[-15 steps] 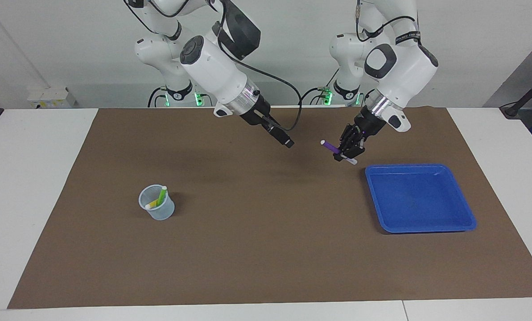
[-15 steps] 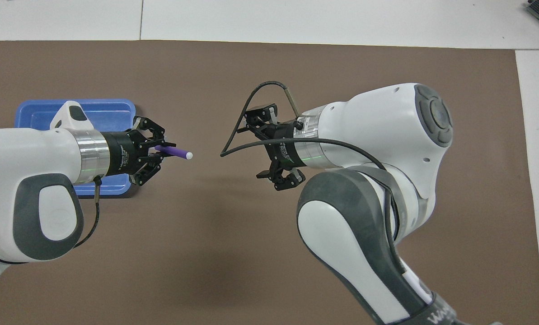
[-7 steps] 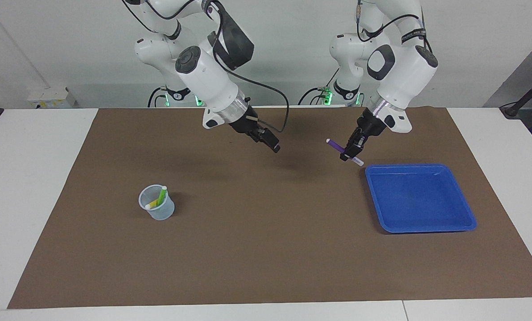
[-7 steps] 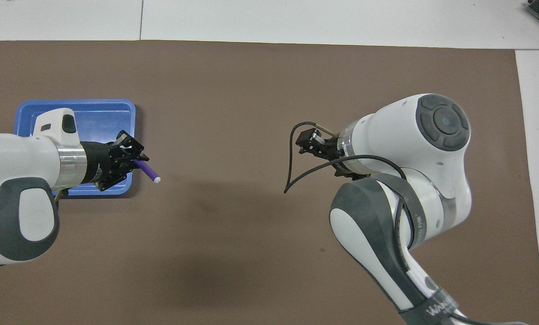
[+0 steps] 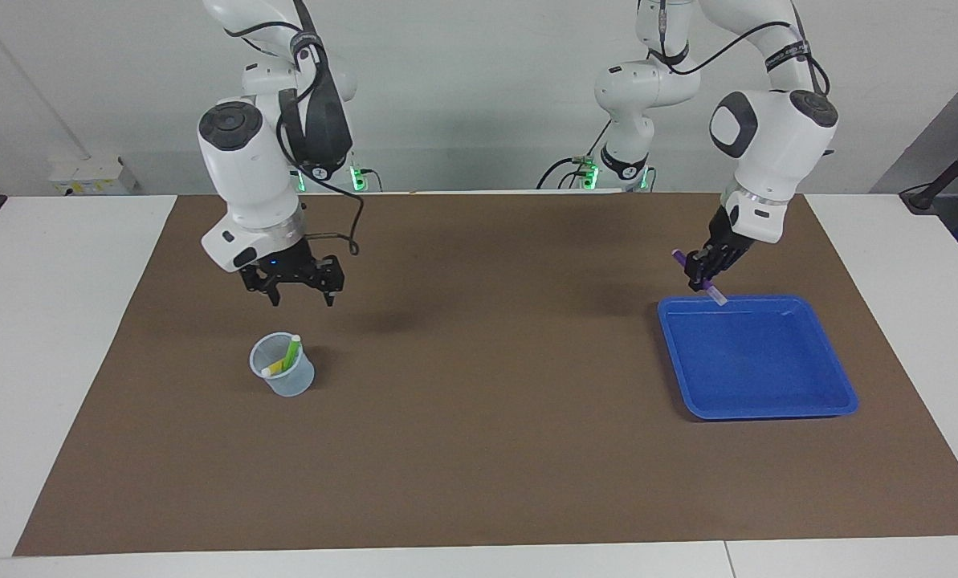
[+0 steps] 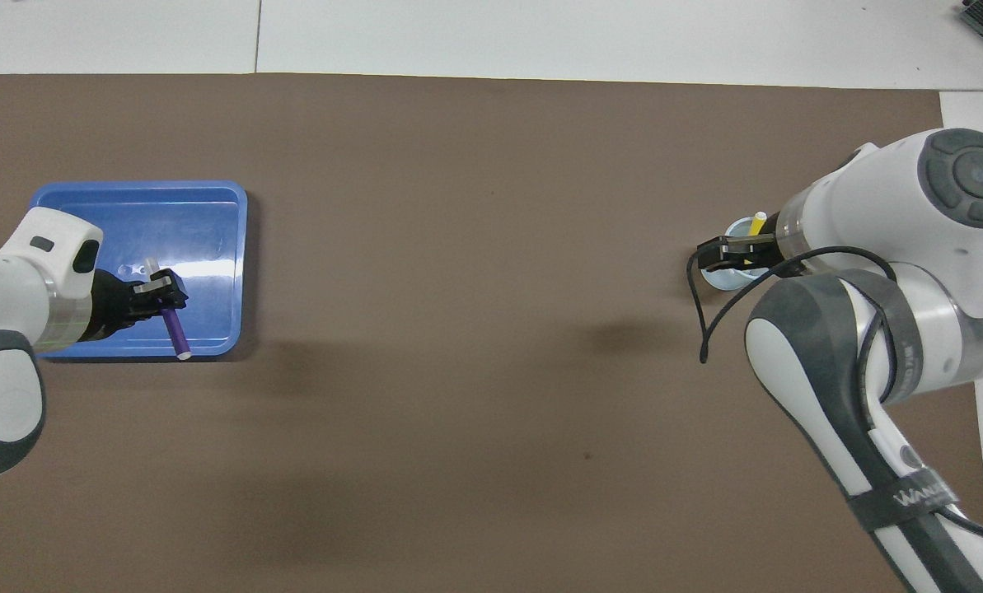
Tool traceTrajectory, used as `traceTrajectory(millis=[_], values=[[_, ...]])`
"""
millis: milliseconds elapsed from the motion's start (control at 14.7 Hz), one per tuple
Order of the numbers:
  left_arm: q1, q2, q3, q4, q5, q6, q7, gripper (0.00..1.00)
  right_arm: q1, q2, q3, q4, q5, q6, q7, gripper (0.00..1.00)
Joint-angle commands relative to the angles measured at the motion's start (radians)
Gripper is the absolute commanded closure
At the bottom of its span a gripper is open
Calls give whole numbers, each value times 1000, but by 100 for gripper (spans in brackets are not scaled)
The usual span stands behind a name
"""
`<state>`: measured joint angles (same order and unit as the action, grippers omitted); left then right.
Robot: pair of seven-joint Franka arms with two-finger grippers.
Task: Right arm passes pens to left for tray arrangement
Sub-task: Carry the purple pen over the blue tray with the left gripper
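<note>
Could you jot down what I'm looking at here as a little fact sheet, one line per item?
Left tool: shut on the purple pen, up in the air over the tray's edge nearest the robots
Right tool: open, empty, above the cup
Tray: blue, nothing lying in it, toward the left arm's end of the table
Cup: small and translucent, toward the right arm's end
In the cup: green pen and yellow pen
Table cover: brown mat
</note>
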<state>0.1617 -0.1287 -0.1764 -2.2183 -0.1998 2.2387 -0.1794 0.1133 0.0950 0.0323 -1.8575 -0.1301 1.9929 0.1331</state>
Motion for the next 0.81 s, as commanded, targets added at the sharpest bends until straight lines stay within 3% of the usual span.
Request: traceTrajectory(millis=[0,271,475,746], values=[[50,24,-8,-3,54,30,176,100,35,-15,17,-40,-117,17,-32,9],[67,118,-8,21,125,151,253,100,81,-21,18,-124,-285,96,-46,16],[68,162,-8,57,183,171,301,100,107,-6,18,-163,-385,155,-90,31],[85,299,-8,61,223,333,401,100,108,21,18,-196,-444,221,-110,35]])
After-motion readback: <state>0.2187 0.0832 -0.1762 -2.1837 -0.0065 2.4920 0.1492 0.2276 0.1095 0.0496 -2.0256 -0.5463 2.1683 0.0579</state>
